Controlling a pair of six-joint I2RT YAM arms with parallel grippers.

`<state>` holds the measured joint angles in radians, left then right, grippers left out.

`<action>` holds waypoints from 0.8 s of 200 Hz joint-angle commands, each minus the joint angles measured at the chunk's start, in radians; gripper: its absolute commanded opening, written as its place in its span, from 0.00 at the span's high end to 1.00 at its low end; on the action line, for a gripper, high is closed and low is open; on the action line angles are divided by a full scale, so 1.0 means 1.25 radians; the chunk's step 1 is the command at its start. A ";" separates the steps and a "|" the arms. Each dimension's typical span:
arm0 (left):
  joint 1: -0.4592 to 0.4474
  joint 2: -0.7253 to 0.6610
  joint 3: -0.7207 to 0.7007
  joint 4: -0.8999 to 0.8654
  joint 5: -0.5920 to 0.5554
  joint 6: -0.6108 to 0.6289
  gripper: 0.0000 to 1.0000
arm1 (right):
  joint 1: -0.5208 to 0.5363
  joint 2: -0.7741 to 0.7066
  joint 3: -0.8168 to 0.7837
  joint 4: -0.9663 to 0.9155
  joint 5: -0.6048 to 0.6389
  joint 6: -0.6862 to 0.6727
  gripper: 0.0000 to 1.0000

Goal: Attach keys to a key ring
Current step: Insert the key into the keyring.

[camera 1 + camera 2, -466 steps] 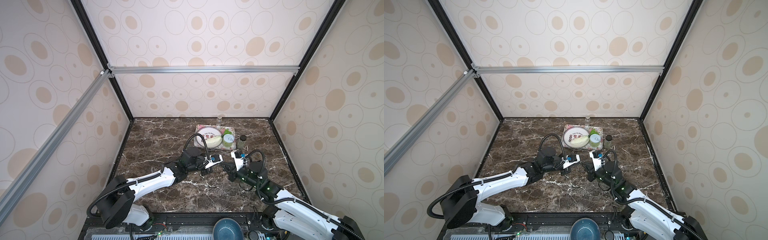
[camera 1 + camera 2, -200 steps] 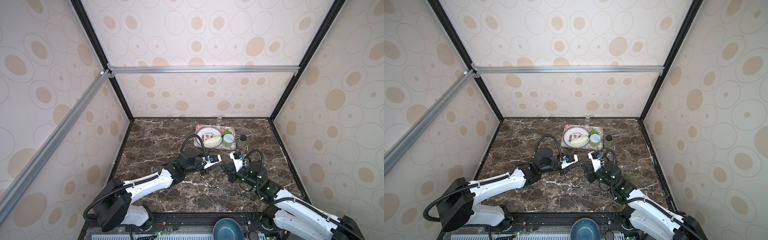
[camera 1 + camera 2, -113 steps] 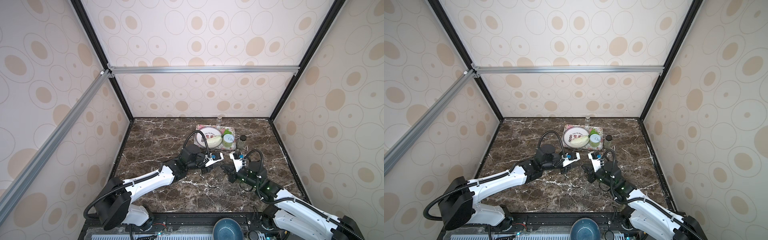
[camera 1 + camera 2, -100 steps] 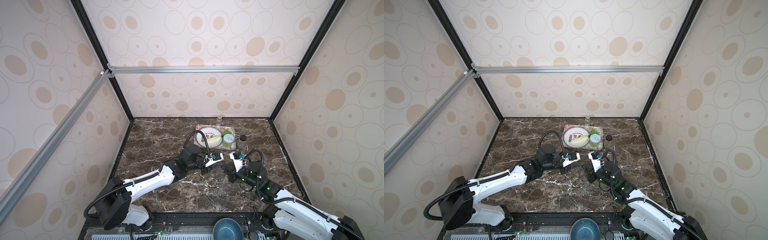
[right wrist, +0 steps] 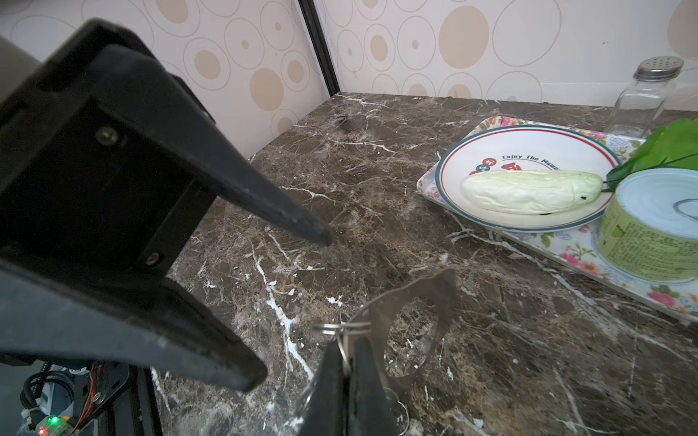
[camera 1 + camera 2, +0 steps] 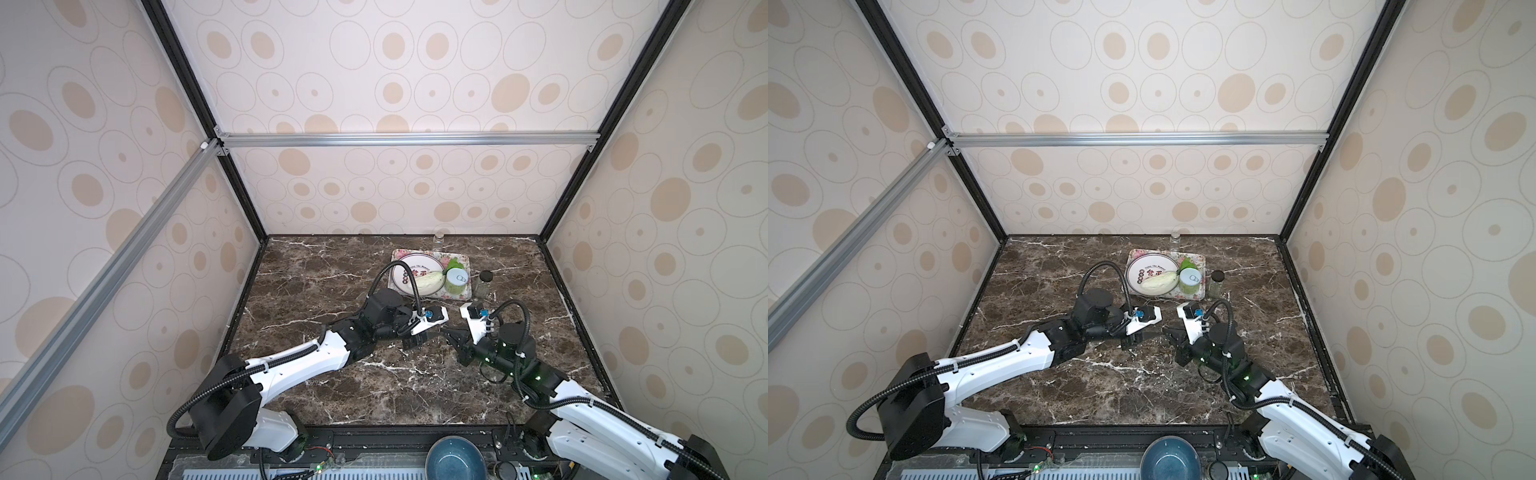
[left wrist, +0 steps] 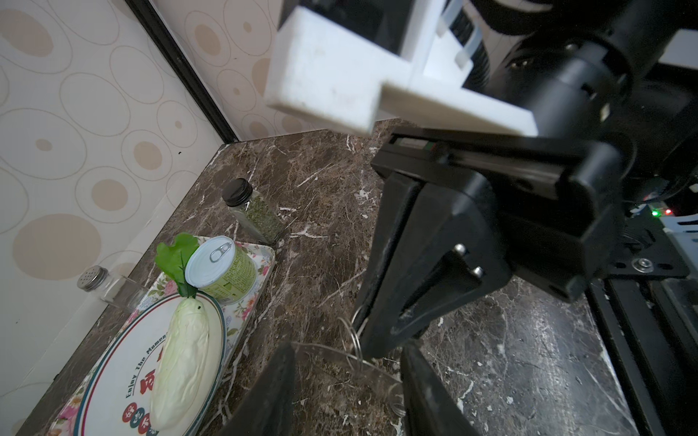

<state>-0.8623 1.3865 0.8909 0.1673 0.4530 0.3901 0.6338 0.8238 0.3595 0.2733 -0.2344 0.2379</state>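
Judging by both top views, left gripper [image 6: 414,342] and right gripper [image 6: 447,332] sat nearly touching mid-table; a bump threatened. Tray [image 6: 464,260] stood close behind, herb jar and glass shaker beside it. Left wrist: left jaws hung released astride the key ring [image 7: 323,358]. Right wrist: right gripper clenched key ring and wire loop [image 5: 325,325]; twisting might slip them.

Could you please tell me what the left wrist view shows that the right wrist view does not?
Only the left wrist view shows the black-lidded glass jar of green herbs. Only the right wrist view shows the large oval opening in the flat grey crescent-shaped key ring. Both share the right gripper, shut on a thin wire ring, plus the pale oblong cabbage, the green pull-tab can and the clear metal-capped glass shaker.
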 commanded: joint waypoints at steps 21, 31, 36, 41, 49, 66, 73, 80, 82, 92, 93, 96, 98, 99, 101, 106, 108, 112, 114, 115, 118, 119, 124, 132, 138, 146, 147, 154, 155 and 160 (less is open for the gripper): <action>-0.010 0.022 0.036 0.002 -0.035 0.006 0.56 | 0.004 -0.005 0.008 0.015 -0.003 -0.008 1.00; -0.010 0.025 0.035 0.007 -0.039 0.008 0.58 | 0.005 -0.004 0.008 0.015 -0.003 -0.008 1.00; -0.010 0.026 0.035 0.008 -0.040 0.009 0.59 | 0.005 -0.004 0.007 0.015 -0.003 -0.007 1.00; -0.010 0.026 0.034 0.011 -0.041 0.009 0.61 | 0.006 -0.004 0.008 0.015 -0.005 -0.008 1.00; -0.010 0.028 0.032 0.017 -0.041 0.012 0.63 | 0.005 -0.002 0.008 0.016 -0.005 -0.008 1.00; -0.010 0.028 0.030 0.019 -0.034 0.017 0.67 | 0.006 -0.002 0.008 0.016 -0.005 -0.009 1.00; -0.010 0.027 0.029 0.023 -0.031 0.019 0.68 | 0.007 -0.001 0.007 0.018 -0.007 -0.009 1.00; -0.011 0.026 0.025 0.027 -0.029 0.019 0.69 | 0.007 -0.001 0.008 0.018 -0.007 -0.009 1.00; -0.011 0.026 0.026 0.028 -0.028 0.019 0.69 | 0.007 0.000 0.008 0.018 -0.007 -0.009 1.00; -0.009 0.028 0.024 0.034 -0.027 0.019 0.71 | 0.007 0.001 0.009 0.018 -0.009 -0.010 1.00; -0.010 0.028 0.024 0.033 -0.027 0.019 0.71 | 0.007 0.001 0.009 0.018 -0.009 -0.009 1.00; -0.010 0.028 0.024 0.034 -0.024 0.019 0.72 | 0.008 0.002 0.010 0.018 -0.008 -0.010 1.00; -0.010 0.027 0.024 0.034 -0.023 0.019 0.73 | 0.009 0.002 0.009 0.018 -0.009 -0.010 1.00; -0.010 0.028 0.024 0.035 -0.022 0.020 0.73 | 0.008 0.002 0.009 0.018 -0.009 -0.010 1.00; -0.009 0.028 0.024 0.035 -0.020 0.020 0.74 | 0.008 0.002 0.009 0.018 -0.009 -0.010 1.00; -0.009 0.030 0.023 0.038 -0.018 0.021 0.75 | 0.008 0.002 0.009 0.018 -0.009 -0.011 1.00; -0.010 0.031 0.023 0.039 -0.018 0.022 0.75 | 0.008 0.002 0.010 0.017 -0.009 -0.010 1.00; -0.010 0.031 0.022 0.041 -0.016 0.022 0.76 | 0.008 0.002 0.009 0.018 -0.009 -0.010 1.00; -0.010 0.031 0.022 0.042 -0.014 0.022 0.76 | 0.010 0.002 0.009 0.019 -0.009 -0.011 1.00; -0.010 0.032 0.022 0.043 -0.014 0.022 0.76 | 0.011 0.002 0.009 0.018 -0.009 -0.011 1.00; -0.009 0.033 0.024 0.043 -0.014 0.022 0.76 | 0.010 0.002 0.009 0.018 -0.009 -0.011 1.00; -0.010 0.033 0.024 0.043 -0.013 0.021 0.76 | 0.010 0.002 0.009 0.018 -0.009 -0.011 1.00; -0.010 0.035 0.024 0.043 -0.011 0.021 0.76 | 0.011 0.002 0.009 0.019 -0.009 -0.011 1.00; -0.010 0.038 0.026 0.039 -0.014 0.022 0.76 | 0.011 0.001 0.009 0.019 -0.009 -0.012 1.00; -0.010 0.041 0.027 0.037 -0.014 0.023 0.77 | 0.011 0.002 0.008 0.019 -0.008 -0.011 1.00; -0.010 0.042 0.030 0.034 -0.013 0.025 0.77 | 0.012 0.002 0.010 0.018 -0.010 -0.012 1.00; -0.010 0.042 0.029 0.034 -0.013 0.026 0.77 | 0.012 0.002 0.011 0.018 -0.010 -0.011 1.00; -0.009 0.043 0.030 0.035 -0.014 0.026 0.77 | 0.011 0.002 0.011 0.018 -0.010 -0.011 1.00; -0.009 0.043 0.030 0.035 -0.013 0.026 0.77 | 0.012 0.002 0.011 0.018 -0.010 -0.012 1.00; -0.009 0.044 0.029 0.034 -0.011 0.028 0.76 | 0.012 0.001 0.010 0.018 -0.010 -0.013 1.00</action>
<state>-0.8650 1.4261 0.8928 0.1970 0.4213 0.3962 0.6403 0.8265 0.3595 0.2764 -0.2359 0.2367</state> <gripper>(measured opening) 0.235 0.050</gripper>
